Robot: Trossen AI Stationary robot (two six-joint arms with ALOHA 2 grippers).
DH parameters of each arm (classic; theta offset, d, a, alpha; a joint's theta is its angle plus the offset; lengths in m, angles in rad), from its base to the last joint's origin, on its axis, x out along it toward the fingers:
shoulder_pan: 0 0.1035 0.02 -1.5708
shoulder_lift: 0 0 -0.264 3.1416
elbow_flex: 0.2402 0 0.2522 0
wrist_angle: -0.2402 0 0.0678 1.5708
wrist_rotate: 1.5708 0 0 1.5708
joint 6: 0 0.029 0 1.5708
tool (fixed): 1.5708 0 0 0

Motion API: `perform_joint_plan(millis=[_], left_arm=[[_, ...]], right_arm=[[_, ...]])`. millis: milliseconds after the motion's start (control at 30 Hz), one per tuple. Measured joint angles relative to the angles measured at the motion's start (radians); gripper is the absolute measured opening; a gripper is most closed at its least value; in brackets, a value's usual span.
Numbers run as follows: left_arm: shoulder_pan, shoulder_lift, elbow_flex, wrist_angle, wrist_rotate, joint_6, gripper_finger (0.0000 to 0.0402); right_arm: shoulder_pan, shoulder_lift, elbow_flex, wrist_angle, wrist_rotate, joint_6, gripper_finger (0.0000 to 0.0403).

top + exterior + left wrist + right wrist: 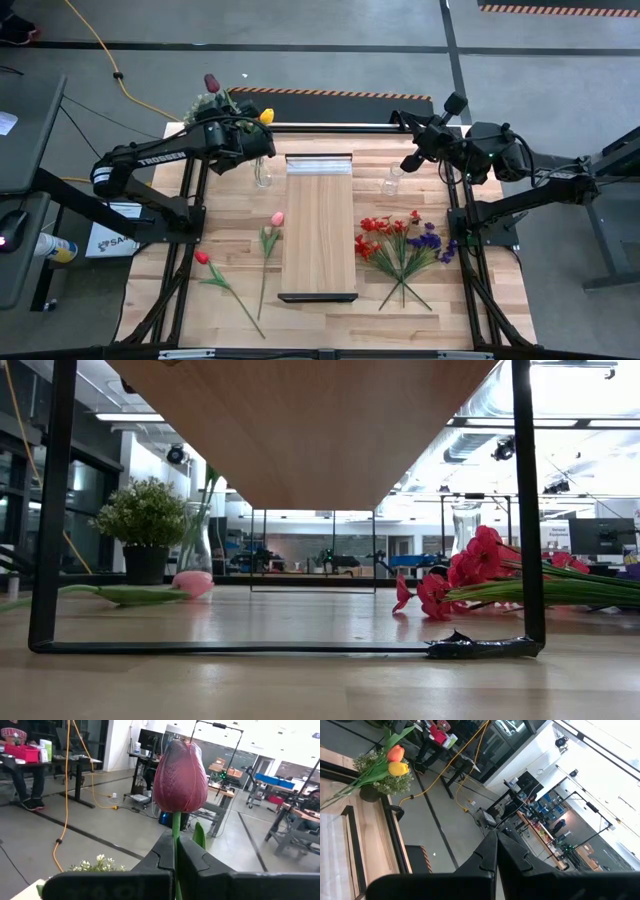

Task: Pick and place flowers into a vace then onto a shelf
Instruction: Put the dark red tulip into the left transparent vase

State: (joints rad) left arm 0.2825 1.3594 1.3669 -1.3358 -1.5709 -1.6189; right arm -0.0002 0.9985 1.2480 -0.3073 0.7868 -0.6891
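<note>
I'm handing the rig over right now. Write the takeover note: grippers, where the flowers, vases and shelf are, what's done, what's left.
Left gripper: shut on the dark red tulip, held by the stem above the left vase.
Right gripper: shut, empty, raised near the right vase.
Shelf: mid-table, bare.
Done: yellow tulip and orange tulip seem to be in the left vase.
Left: pink tulip, red tulip, red and purple sprays lie on the table; no vase is on the shelf.

Dark red tulip (pixel 180 776) upright, stem pinched; pink (pixel 277 218) and red (pixel 201 257) tulips flat left of the light-wood shelf (pixel 319 225); sprays (pixel 405 243) right.
</note>
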Motion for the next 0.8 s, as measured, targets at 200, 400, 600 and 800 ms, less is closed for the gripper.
perform_joint_plan(millis=[200, 400, 600, 800], left_arm=[[-0.001, 0.000, -0.035, 0.004, -0.002, -0.010, 0.0033], [-0.001, 0.000, -0.069, 0.013, -0.001, -0.022, 0.0040], [-0.002, 0.000, -0.089, 0.029, 0.001, -0.035, 0.0034], [-0.020, 0.000, -0.089, 0.029, 0.001, -0.035, 0.0071]], right_arm=[[0.000, 0.000, 0.000, 0.000, 0.000, 0.000, 0.0000], [0.000, 0.000, 0.000, 0.001, 0.000, 0.000, 0.0000], [0.000, 0.000, 0.000, 0.001, -0.008, 0.000, 0.0000], [0.000, 0.000, 0.000, 0.002, -0.008, 0.000, 0.0000]])
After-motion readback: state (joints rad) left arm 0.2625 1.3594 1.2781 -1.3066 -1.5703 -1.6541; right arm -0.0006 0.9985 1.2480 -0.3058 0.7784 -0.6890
